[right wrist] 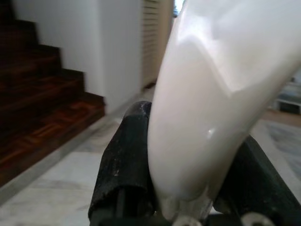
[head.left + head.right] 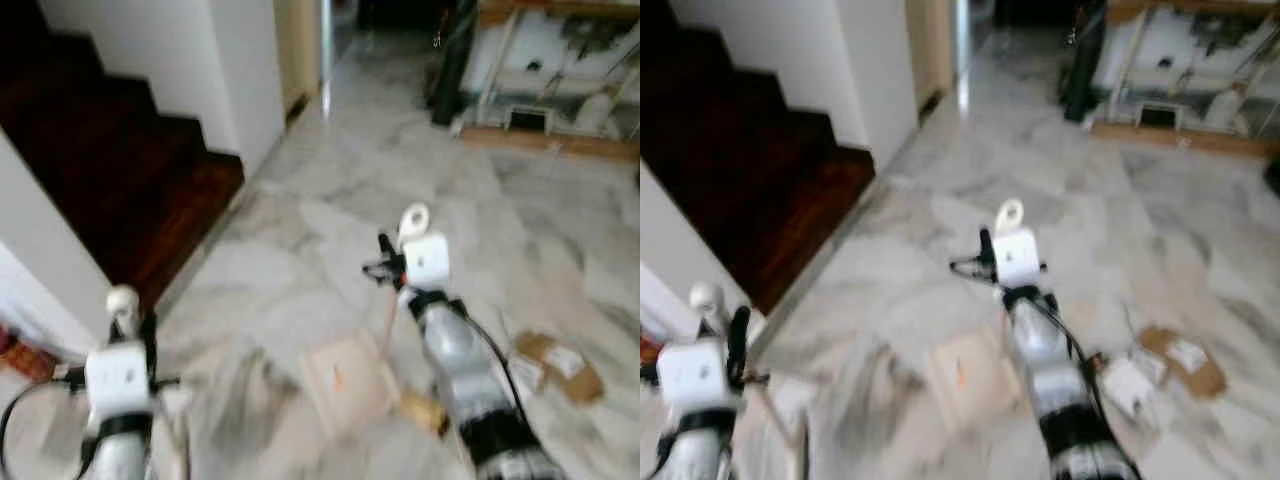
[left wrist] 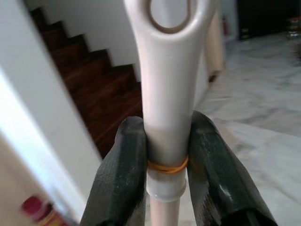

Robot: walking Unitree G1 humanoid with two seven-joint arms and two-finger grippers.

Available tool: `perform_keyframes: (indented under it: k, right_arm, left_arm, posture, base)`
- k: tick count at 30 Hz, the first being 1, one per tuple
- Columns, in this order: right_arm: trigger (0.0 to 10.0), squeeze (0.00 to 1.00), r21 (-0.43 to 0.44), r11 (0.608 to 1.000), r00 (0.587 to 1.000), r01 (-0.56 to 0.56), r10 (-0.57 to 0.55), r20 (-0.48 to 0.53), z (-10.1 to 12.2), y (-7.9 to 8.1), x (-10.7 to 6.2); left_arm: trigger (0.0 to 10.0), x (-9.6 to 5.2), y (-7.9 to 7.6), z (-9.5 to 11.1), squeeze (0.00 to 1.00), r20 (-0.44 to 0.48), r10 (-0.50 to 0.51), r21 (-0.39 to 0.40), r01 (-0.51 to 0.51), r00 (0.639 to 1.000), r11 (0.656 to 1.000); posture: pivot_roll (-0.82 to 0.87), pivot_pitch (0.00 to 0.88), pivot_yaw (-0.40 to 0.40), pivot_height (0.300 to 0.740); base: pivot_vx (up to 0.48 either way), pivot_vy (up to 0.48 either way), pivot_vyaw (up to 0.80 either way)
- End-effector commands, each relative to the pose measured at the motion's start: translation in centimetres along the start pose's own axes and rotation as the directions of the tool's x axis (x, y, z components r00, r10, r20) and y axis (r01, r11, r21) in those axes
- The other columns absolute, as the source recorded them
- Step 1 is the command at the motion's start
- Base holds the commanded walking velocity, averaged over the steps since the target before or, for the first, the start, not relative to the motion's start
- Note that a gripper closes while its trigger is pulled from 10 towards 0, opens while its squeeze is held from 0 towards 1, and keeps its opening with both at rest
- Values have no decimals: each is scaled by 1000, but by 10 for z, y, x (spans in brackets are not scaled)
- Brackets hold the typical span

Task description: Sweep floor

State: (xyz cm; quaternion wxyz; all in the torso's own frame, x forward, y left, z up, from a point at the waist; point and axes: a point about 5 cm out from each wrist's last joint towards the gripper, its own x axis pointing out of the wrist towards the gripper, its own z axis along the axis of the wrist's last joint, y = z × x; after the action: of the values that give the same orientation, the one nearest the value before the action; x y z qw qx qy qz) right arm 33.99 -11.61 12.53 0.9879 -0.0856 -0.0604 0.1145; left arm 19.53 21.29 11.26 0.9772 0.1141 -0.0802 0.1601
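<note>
My left gripper [image 3: 167,155] is shut on a white plastic handle [image 3: 168,70] that has a hanging loop at its top and an orange rubber band at the grip. In the left eye view this handle's top [image 2: 122,300] stands at the lower left, near the stair wall. My right gripper [image 1: 188,155] is shut on a second white handle [image 1: 211,94]. That handle's looped top [image 2: 413,220] is over mid-floor, and a thin pale pole [image 2: 388,325] runs down from it toward a flat beige piece [image 2: 340,378] on the marble floor [image 2: 300,250]. The picture is blurred.
Brown cardboard scraps [image 2: 560,365] and a small tan object [image 2: 425,410] lie on the floor at the right. Dark wooden stairs [image 2: 110,150] rise at the left behind a white wall [image 2: 240,70]. A cluttered shelf [image 2: 560,90] stands at the back right. Open marble lies ahead.
</note>
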Motion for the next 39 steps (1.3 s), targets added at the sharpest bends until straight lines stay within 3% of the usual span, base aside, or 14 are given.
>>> perform_keyframes:
  k: [1, 39]
  right_arm:
    - [10000, 0, -20, 1000, 999, 14, -13, 43, 9, -8, 4]
    - [10000, 0, -11, 1000, 999, -16, 17, 41, 8, -2, -1]
  left_arm:
    - [10000, 1, -2, 7, 0, 46, 2, -7, -2, 999, 1000]
    - [10000, -9, -4, 7, 0, 28, 1, -17, -1, 1000, 1000]
  posture:
    - [-79, 0, 69, 740]
    - [-66, 21, 71, 740]
  base:
    - [0, 0, -669]
    - [0, 0, -661]
